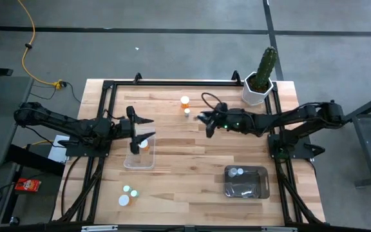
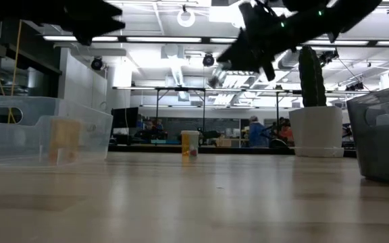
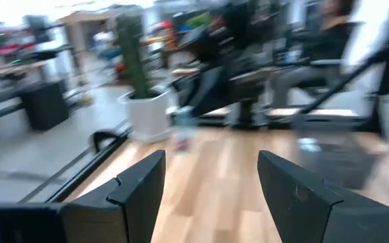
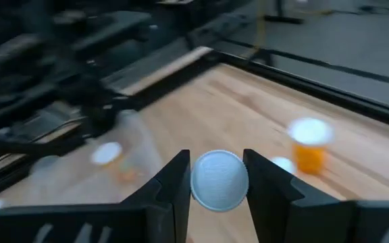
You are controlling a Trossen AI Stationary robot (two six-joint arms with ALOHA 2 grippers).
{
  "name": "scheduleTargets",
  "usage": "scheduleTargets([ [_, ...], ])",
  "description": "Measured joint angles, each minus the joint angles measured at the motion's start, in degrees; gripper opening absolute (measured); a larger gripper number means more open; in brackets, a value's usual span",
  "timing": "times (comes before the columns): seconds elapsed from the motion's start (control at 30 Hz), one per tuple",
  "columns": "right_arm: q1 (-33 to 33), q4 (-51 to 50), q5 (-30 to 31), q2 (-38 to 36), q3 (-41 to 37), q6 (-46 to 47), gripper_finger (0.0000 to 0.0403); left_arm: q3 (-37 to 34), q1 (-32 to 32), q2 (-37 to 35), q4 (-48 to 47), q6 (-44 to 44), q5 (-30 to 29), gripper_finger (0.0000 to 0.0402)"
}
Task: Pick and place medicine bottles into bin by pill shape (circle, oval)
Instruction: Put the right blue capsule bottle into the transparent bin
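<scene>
Medicine bottle (image 4: 219, 180) sits clamped by its white cap in right claw (image 4: 216, 185); left claw (image 3: 211, 185) gapes empty.

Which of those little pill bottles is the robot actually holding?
The white-capped bottle clamped between the right gripper's fingers, lifted above the table; all the others sit on the wood or in bins.
</scene>
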Motion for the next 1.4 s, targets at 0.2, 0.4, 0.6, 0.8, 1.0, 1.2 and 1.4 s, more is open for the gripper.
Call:
scheduleTargets([
  [0.2,3.3,-1.8,-5.1,8.4,10.0,-5.9,0.0099,0.1,1.0,4.9,0.7,-1.9,0.6,0.0223],
  [0.4,4.8,-9.6,-9.9,18.0,22.9,-11.0,0.0099,2.5,3.9,10.5,-0.2,-5.7,8.1,0.0223],
  [0.6,6.1,-13.1,-10.2,22.3,29.3,-13.7,0.0099,3.8,5.8,14.2,-2.0,-8.7,17.1,0.0223],
  [0.8,6.7,-11.9,-10.6,22.3,29.5,-14.0,0.0099,5.2,6.6,17.4,-2.3,-10.2,20.5,0.0223],
  [1.0,6.7,-11.1,-13.1,22.3,29.4,-14.0,0.0099,6.9,6.6,21.3,-2.3,-10.2,20.4,0.0223],
  [1.2,6.8,-10.7,-14.2,22.3,29.4,-14.0,0.0099,9.3,6.6,24.0,-2.3,-9.3,19.1,0.0222],
  [1.4,6.8,-10.6,-14.4,22.3,29.4,-14.1,0.0099,9.7,6.6,24.3,-2.9,-9.1,18.9,0.0200],
])
